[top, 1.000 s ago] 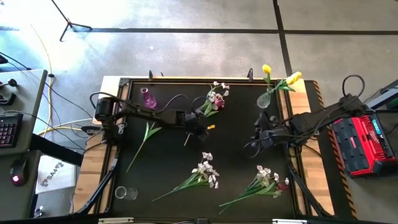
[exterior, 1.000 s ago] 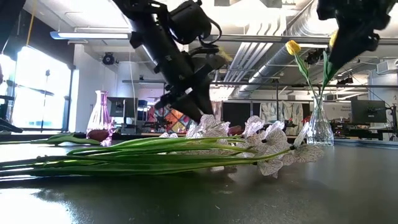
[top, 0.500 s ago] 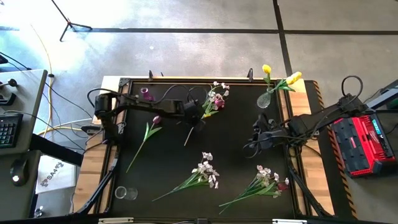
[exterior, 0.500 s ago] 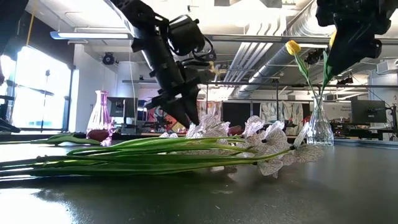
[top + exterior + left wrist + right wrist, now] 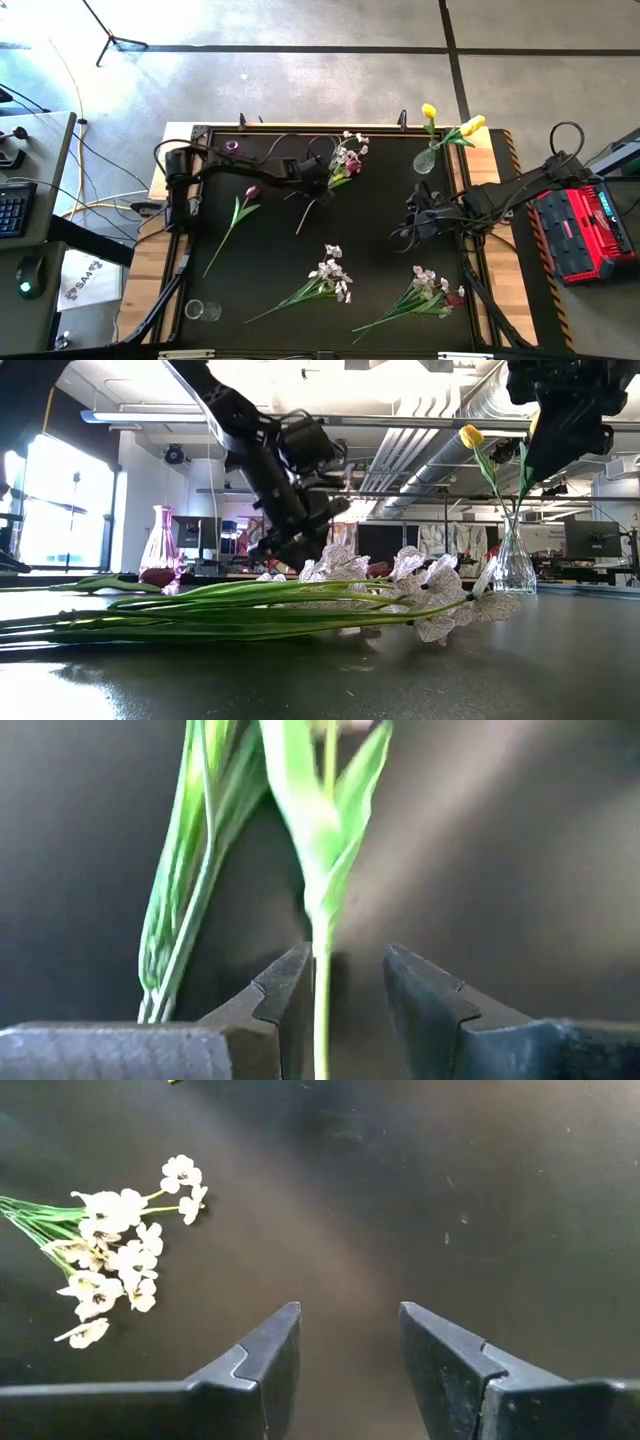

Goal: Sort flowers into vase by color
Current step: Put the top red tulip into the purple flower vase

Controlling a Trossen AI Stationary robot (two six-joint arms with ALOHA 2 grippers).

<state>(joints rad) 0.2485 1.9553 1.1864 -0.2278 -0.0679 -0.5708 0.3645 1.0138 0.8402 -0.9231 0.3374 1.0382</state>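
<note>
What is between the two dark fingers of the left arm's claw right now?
A thin green flower stem runs up between the left gripper's open fingers, hugging one of them, with bare dark mat beside it. The left wrist view shows it.

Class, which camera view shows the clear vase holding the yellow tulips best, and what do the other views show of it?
The low view shows the clear vase best: it stands side-on, upright at the right, with the yellow tulips rising from it. The high view shows it only from above, small, near the table's far right edge. Neither wrist view shows it.
</note>
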